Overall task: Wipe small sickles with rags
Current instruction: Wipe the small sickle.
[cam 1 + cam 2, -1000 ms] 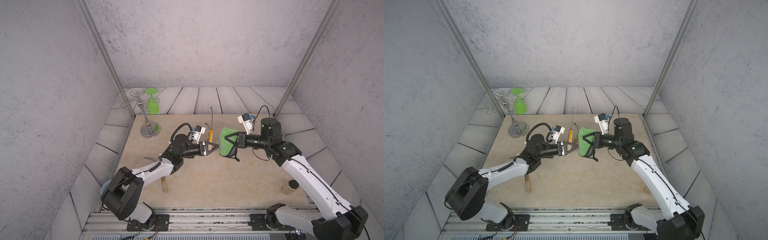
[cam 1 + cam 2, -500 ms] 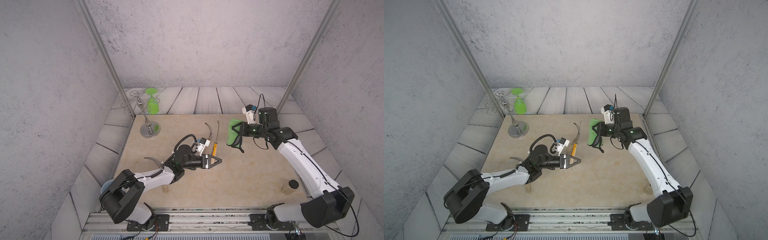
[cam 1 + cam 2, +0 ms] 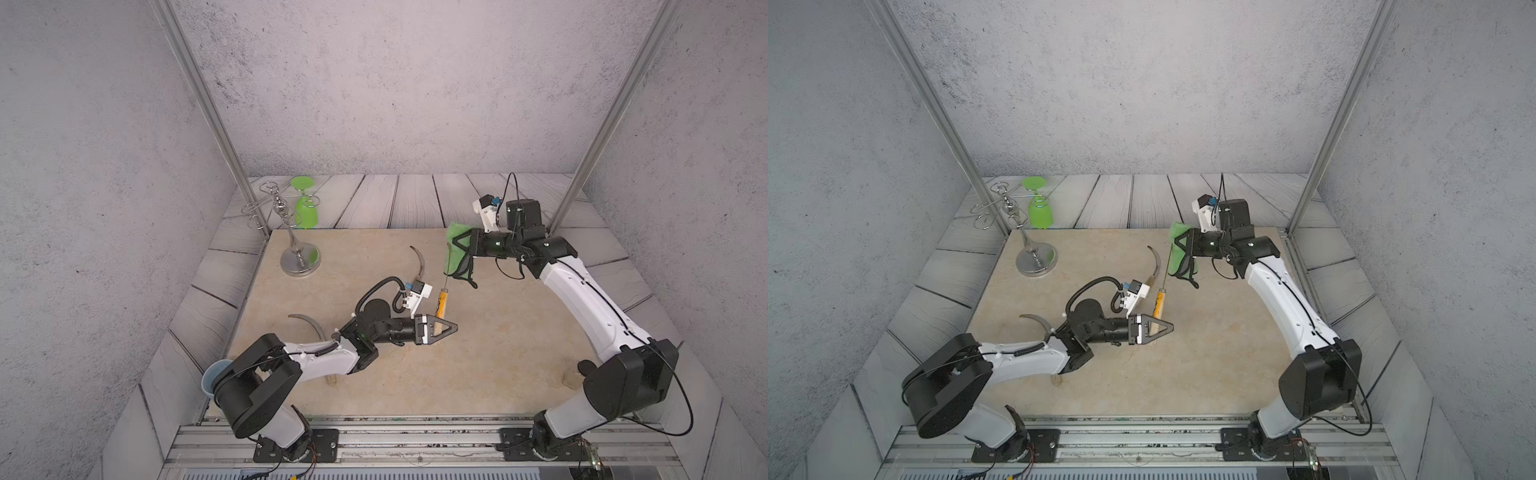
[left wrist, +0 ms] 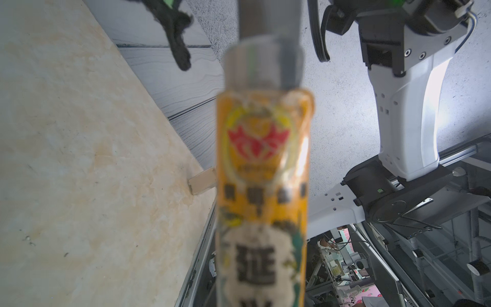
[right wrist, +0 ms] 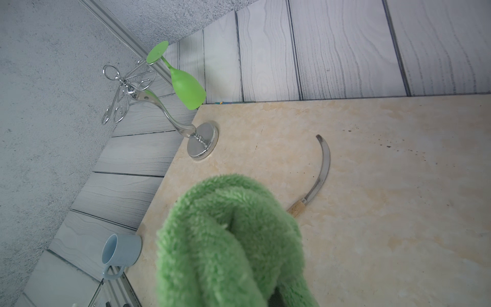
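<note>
Pinches a small sickle [image 3: 441, 302] by its pale wooden handle in the left gripper [image 3: 440, 329], pressed together on the wood just below the dark-orange label band. Fills the middle of the left wrist view with that label [image 4: 263, 172], blurred. Points the handle toward the far side over the beige board [image 3: 498, 353], with the thin grey blade running on, edge-on, up to the green rag [image 3: 451, 257]; cannot tell whether blade and cloth touch. Clamps the folded fuzzy rag in the right gripper [image 3: 457, 244], closed on the cloth above the far part of the board, with the black strap [image 3: 467, 278] dangling below. Shows, in both top views, a second sickle [image 3: 1156, 264] lying flat on the board just beside the held one, with curved blade bare and handle running behind the left wrist camera. Shows a third sickle [image 3: 305, 322] flat on the board near the left arm, with its handle passing under the forearm. Includes, at the far left corner, a green glass [image 3: 305, 212] hanging upside down on a chrome rack [image 3: 299, 259], and a blue mug [image 5: 121, 251] beside the board's left edge.
</note>
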Action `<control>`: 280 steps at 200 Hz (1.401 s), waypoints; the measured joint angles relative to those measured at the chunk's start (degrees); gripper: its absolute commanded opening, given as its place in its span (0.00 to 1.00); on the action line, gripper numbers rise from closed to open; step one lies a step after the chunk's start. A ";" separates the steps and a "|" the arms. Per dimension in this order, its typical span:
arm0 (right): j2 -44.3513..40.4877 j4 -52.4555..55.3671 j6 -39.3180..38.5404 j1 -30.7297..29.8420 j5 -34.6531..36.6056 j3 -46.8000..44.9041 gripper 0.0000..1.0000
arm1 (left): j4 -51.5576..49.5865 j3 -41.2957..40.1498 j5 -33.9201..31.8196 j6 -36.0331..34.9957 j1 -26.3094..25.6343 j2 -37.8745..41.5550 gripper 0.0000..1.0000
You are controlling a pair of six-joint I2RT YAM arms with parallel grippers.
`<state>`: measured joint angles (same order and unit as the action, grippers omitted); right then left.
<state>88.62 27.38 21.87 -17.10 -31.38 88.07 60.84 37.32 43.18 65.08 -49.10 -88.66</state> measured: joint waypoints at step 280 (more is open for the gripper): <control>-24.00 3.74 0.42 -5.38 -0.92 -17.42 0.21 | -30.69 9.81 5.92 -15.21 11.54 2.08 0.00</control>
<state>64.62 31.11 22.28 -22.48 -32.29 70.65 30.15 47.13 49.10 49.87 -37.56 -86.59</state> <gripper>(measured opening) 0.209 0.250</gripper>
